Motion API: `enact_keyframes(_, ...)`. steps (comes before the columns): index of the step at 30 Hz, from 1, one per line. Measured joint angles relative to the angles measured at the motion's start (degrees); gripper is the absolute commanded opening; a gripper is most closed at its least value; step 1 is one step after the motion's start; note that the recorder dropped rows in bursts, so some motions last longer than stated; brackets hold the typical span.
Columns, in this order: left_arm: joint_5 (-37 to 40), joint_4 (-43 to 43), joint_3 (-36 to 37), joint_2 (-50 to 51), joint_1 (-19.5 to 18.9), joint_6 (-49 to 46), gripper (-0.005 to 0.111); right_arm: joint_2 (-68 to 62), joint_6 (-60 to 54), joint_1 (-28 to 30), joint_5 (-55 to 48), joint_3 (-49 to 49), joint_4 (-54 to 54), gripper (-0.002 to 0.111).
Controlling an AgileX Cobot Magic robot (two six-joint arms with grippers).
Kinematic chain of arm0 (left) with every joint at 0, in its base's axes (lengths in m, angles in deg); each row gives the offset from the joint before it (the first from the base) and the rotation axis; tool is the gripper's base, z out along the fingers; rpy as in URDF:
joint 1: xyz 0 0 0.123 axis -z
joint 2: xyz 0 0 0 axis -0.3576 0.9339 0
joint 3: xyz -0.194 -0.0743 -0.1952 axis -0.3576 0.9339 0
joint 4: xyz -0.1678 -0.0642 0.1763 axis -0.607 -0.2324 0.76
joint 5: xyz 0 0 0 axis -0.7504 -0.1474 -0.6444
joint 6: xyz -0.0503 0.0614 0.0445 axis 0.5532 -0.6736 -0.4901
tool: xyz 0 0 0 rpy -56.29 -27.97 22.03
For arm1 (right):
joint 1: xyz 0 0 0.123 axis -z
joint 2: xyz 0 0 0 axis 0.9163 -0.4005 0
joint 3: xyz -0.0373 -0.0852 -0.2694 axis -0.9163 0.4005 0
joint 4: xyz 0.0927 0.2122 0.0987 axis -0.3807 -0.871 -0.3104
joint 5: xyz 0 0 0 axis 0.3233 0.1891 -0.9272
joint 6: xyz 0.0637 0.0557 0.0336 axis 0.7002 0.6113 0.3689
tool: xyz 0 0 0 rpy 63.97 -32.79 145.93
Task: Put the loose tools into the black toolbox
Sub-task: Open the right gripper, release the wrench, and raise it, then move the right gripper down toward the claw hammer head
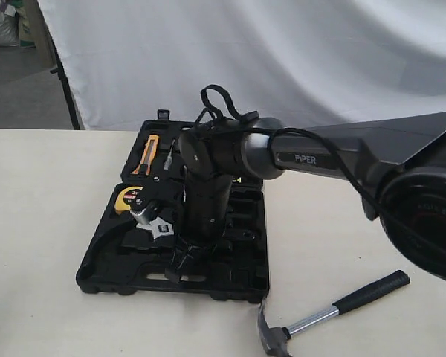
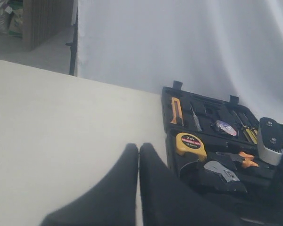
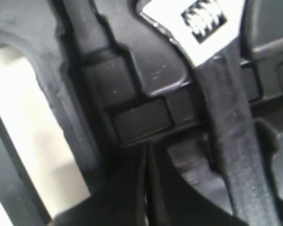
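The left third of the exterior view is bare counter (image 1: 37, 223), open from the white backdrop (image 1: 245, 52) at the top down to the bottom edge of the frame. In the left wrist view the left fingers (image 2: 142, 155) are pressed together with nothing between them. They hang over that bare stretch, well apart from the toolbox.

The toolbox (image 1: 108, 277) lies open and flat on the counter at centre-left of the exterior view. Its near rim runs toward lower centre and its far rim sits close under the backdrop. An orange knife (image 1: 149, 155) sits in the upper half, a yellow tape measure (image 1: 126, 199) at the left of the lower half, and a wrench (image 1: 162, 227) just right of that.

The right arm (image 1: 297, 158) crosses from the right edge to the centre and bends down into the toolbox's lower half. The right fingers (image 3: 153, 165) are closed tight and empty. Their tips are at a moulded ridge between the handle cut-out (image 3: 19, 108) and the wrench handle; I cannot tell if they touch the plastic.

At lower right the hammer (image 1: 342, 306) lies loose on the counter. Its head is just beside the toolbox's near right corner, at the bottom edge of the frame, and its handle angles up to the right. Bare counter lies around it.
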State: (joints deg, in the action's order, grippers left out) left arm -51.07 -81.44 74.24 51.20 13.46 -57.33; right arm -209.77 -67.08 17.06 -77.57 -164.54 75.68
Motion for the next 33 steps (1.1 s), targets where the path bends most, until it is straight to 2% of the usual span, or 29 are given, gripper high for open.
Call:
enact_keyframes(9,0.0,0.0,0.0,0.0,0.0,0.0,0.001,6.7,-2.8,0.0,-0.3,10.1,-2.4,-0.001)
enact_keyframes(16,0.0,0.0,0.0,0.0,0.0,0.0,0.001,20.0,-4.0,0.1,-2.5,15.0,-2.6,-0.001)
enact_keyframes(20,0.0,0.0,0.0,0.0,0.0,0.0,0.001,27.0,-10.6,0.6,-7.6,15.0,-2.7,-0.001)
enact_keyframes(22,0.0,0.0,0.0,0.0,0.0,0.0,0.001,32.2,-15.1,0.9,-14.4,15.2,-0.8,-0.001)
enact_keyframes(24,0.0,0.0,0.0,0.0,0.0,0.0,0.001,34.9,-16.0,0.9,-15.4,17.3,0.6,0.0)
enact_keyframes(26,0.0,0.0,0.0,0.0,0.0,0.0,0.001,36.9,-16.8,0.9,-15.8,22.1,1.0,0.009)
enact_keyframes(28,0.0,0.0,0.0,0.0,0.0,0.0,0.001,37.8,-17.1,0.9,-16.1,27.4,1.6,0.034)
enact_keyframes(29,0.0,0.0,0.0,0.0,0.0,0.0,0.001,37.9,-17.1,0.9,-16.1,29.1,2.0,0.057)
enact_keyframes(31,0.0,0.0,0.0,0.0,0.0,0.0,0.001,38.0,-17.1,0.9,-15.7,33.7,3.9,0.076)
enact_keyframes(33,0.0,0.0,0.0,0.0,0.0,0.0,0.001,38.0,-18.1,0.9,-14.1,36.3,5.1,0.089)
